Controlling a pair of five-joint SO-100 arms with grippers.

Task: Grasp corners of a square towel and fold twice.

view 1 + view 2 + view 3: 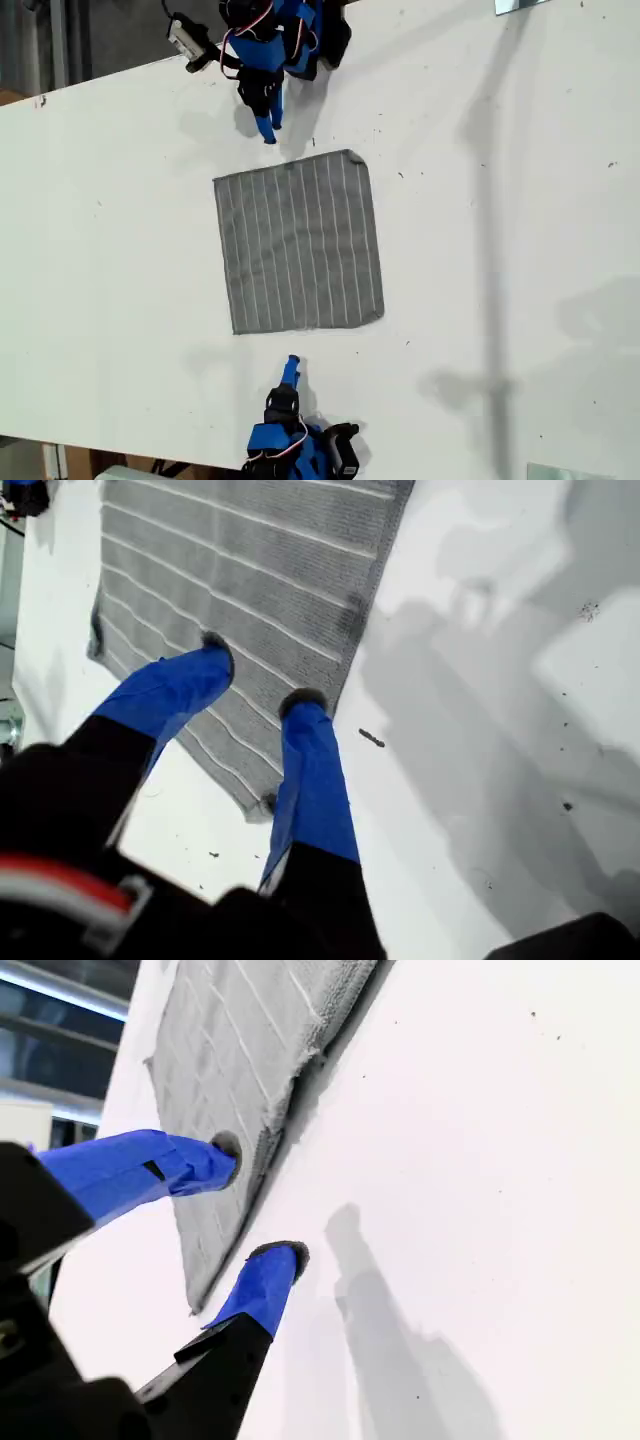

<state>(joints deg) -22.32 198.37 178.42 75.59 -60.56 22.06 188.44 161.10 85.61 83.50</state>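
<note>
The towel (298, 241) lies flat and unfolded mid-table (120, 260), so by my read neither fold is done yet and all of it is left. My first gripper (258, 675) and my second gripper (260, 1198) both hang near a towel edge, jaws apart, holding nothing. No corner is grabbed so far.

The towel (298, 242) is a square grey cloth with thin pale parallel stripes and a stitched hem, lying spread flat and unfolded near the middle of the white table (500, 250) in the exterior view. Its 4 corners (352, 156) are slightly rounded; all rest on the table, though the one pointed at looks a little rumpled. Its stripes run from the far edge to the near edge in the exterior view.
</note>
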